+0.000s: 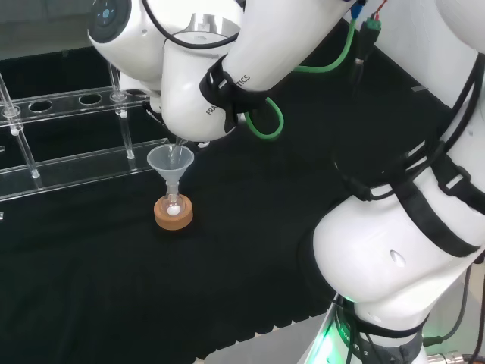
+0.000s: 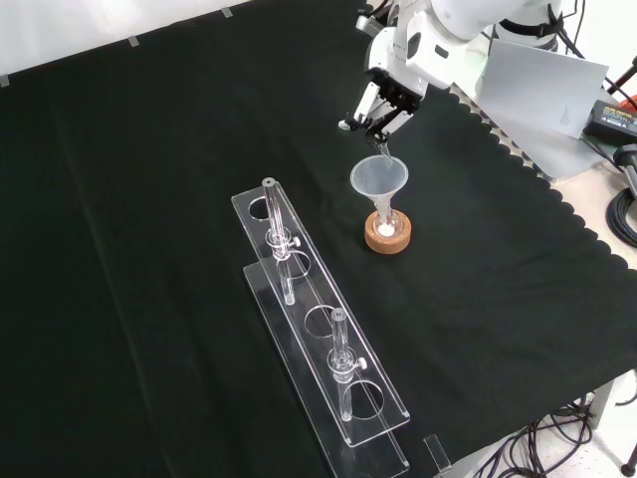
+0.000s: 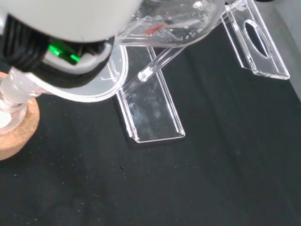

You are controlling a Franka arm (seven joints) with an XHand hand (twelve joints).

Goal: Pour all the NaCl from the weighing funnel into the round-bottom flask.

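The hand [image 2: 383, 105] pinches the weighing funnel [image 3: 169, 23], tilted over the conical funnel [image 2: 379, 179] so salt drops into the round-bottom flask [image 2: 385, 225] — steadied upright by a cork ring [image 2: 387, 237] mid-desk.

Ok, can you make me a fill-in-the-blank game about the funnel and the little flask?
1. The round-bottom flask sits on a ring made of ____.
2. A clear plastic funnel stands in the flask's ____.
3. The powder at the bottom of the flask is ____ in colour.
4. The hand holds the weighing funnel above the plastic funnel, and the cloth underneath is ____.

Missing words: cork; neck; white; black
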